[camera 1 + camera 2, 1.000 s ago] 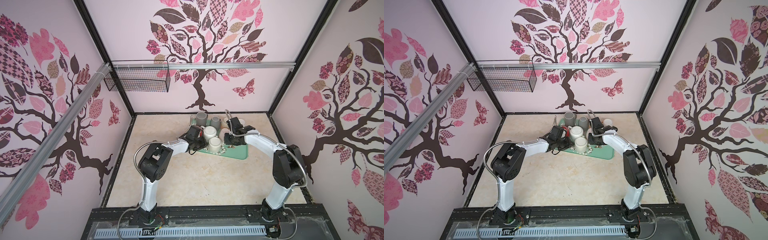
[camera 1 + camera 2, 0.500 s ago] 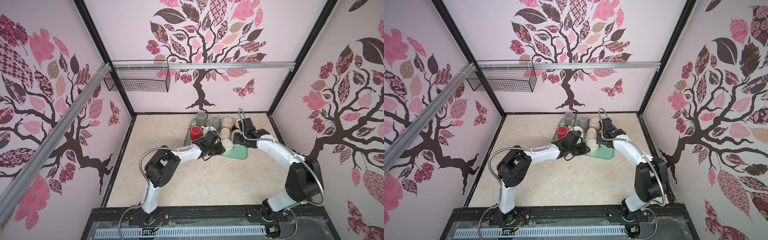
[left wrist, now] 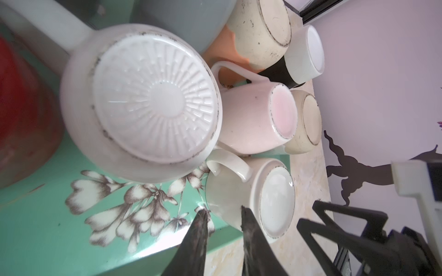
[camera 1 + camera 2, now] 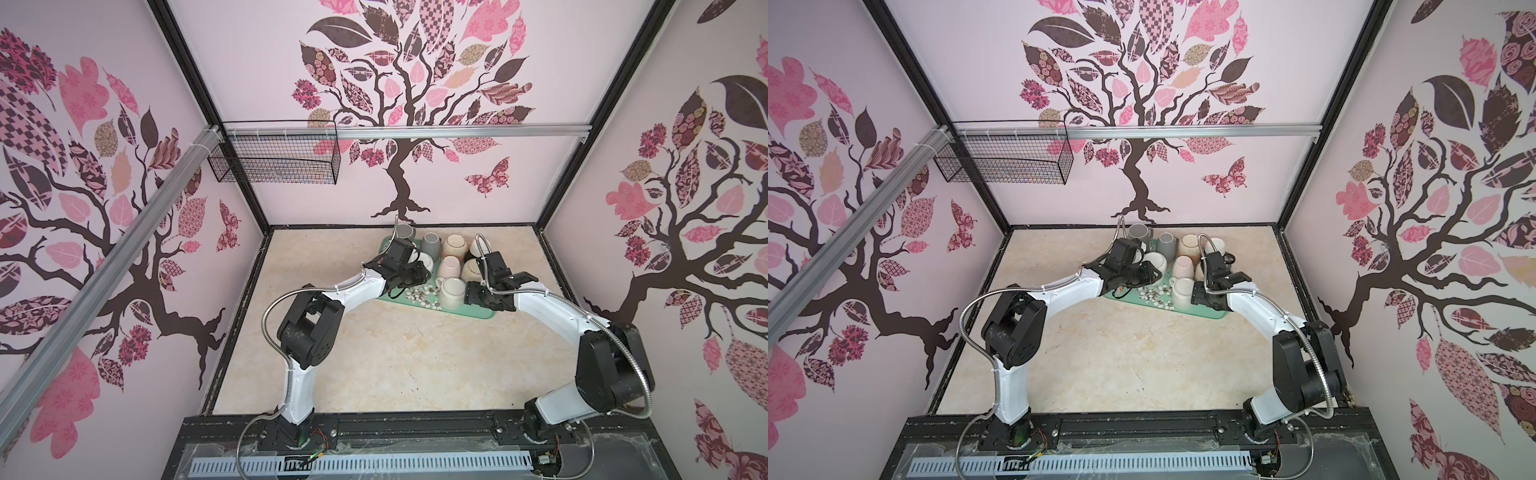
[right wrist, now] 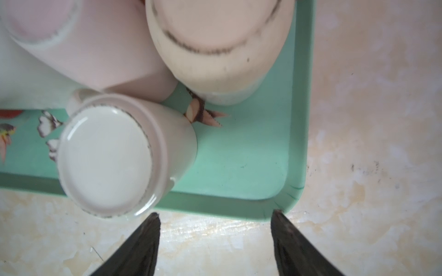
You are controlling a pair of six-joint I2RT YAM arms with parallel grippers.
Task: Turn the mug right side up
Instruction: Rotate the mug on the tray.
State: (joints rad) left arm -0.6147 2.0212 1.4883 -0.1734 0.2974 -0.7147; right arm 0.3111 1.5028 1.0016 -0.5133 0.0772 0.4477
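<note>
A robot test cell in a lab. Pale pink walls (image 4: pixel 478 187) with tree decals (image 4: pixel 401 183) box in a beige marbled desk (image 4: pixel 395 353). Black frame posts (image 4: pixel 600 112) stand at the corners behind the green tray (image 4: pixel 482 314). An aluminium rail (image 4: pixel 457 132) crosses high above it, with a wire basket (image 4: pixel 272 160) hanging to the tray's left. Two robot arms (image 4: pixel 357 291) are bolted to a black base rail (image 4: pixel 415 428) in front of the tray.

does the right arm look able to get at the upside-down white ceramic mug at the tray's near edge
Probably yes: the right gripper is open just off the rim of the mint green tray, and the upside-down white ceramic mug stands at that edge, beside the jaws' gap, with nothing between.
</note>
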